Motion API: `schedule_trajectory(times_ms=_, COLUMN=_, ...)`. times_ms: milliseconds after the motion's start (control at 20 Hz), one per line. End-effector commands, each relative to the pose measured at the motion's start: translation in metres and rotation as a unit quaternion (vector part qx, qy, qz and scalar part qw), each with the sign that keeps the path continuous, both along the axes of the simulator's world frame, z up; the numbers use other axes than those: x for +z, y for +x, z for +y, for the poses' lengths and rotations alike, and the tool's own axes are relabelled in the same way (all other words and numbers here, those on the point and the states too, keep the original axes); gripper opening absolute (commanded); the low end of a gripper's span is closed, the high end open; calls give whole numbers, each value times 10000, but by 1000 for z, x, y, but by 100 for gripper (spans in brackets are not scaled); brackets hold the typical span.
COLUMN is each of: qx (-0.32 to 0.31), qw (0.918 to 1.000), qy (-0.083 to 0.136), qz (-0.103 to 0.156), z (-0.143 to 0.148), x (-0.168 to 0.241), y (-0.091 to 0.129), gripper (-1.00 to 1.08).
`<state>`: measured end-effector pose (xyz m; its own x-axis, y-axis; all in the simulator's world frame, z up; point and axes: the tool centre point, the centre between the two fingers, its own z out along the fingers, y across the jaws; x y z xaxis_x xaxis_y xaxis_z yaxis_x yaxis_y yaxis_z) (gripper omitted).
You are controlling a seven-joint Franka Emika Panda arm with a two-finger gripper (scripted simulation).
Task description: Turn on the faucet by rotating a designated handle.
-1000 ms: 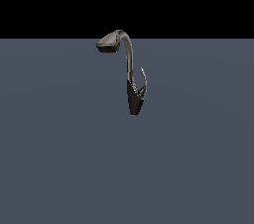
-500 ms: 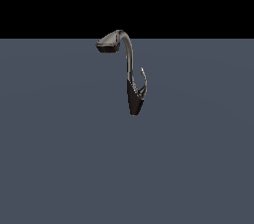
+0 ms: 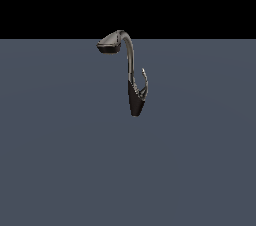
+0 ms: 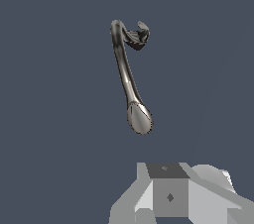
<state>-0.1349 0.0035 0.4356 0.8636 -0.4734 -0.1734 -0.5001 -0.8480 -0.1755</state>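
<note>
Your gripper [image 4: 171, 203] sits well apart from the faucet [image 3: 131, 77]; its fingers are hidden, so you cannot tell their state. The handle [image 3: 144, 81] stands untouched.

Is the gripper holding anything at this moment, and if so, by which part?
Nothing is held: the white gripper is apart from the dark metallic gooseneck faucet and its curved handle.

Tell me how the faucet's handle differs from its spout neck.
The handle is a short thin hook; the spout neck is far taller and thicker. The handle ends in a bare tip; the neck ends in a flat wide head. Both are grey metal rising from one dark base.
</note>
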Motion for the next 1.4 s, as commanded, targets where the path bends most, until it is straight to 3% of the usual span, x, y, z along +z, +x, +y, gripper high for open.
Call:
schedule_trajectory(times_ms=0, qx=-388, qw=9990, qy=163, qz=139, z=0, x=-13, y=18, gripper=-100)
schedule_trajectory(times_ms=350, qx=-1475, qw=9857, qy=630, qz=527, z=-6, x=-53, y=67, gripper=-100)
schedule_trajectory(times_ms=650, qx=-2438, qw=9602, qy=1048, qz=867, z=-16, x=-92, y=108, gripper=-100)
schedule_trajectory(times_ms=950, qx=-3424, qw=9199, qy=1482, qz=1212, z=-32, x=-138, y=145, gripper=-100)
schedule_trajectory(times_ms=1350, qx=-4609, qw=8489, qy=2016, qz=1625, z=-56, x=-202, y=181, gripper=-100)
